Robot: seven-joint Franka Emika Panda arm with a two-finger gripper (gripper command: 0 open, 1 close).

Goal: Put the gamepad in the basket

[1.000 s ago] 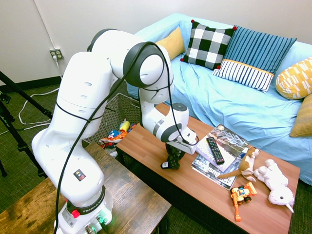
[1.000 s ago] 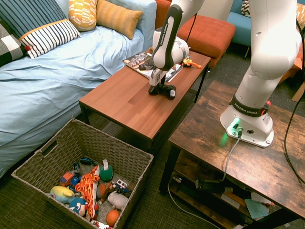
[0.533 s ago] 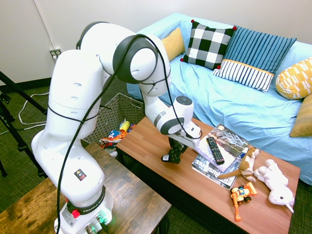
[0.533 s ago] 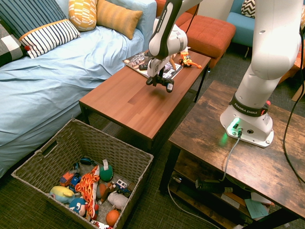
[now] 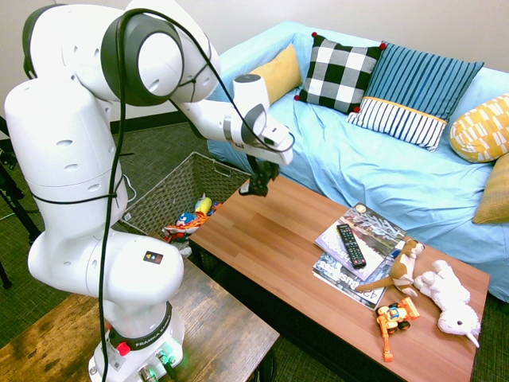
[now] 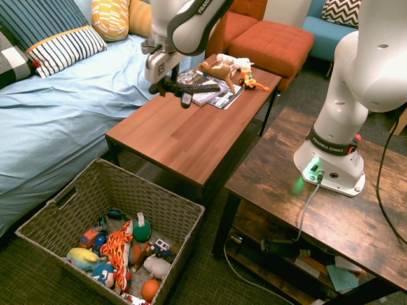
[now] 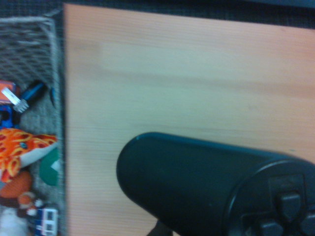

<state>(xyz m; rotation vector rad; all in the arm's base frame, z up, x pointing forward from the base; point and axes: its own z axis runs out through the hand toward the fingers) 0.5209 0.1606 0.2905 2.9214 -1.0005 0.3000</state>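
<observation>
The black gamepad hangs in the air above the end of the wooden coffee table nearest the basket. My gripper is shut on it from above. The second exterior view shows the gamepad hanging below the gripper, well clear of the tabletop. Close up in the wrist view, one rounded horn of the gamepad covers part of the tabletop. The woven wicker basket stands on the floor past the table's end, with several toys inside. Its rim shows behind the arm, and its corner also appears in the wrist view.
Magazines with a slim black remote lie mid-table, beside a brown and white plush and an orange toy. A blue sofa with cushions runs along the table's far side. A darker wooden side table stands close by.
My gripper has lifted the gamepad off the tabletop and carried it from beside the magazines to the table's basket end. The arm has swung up and toward the basket.
</observation>
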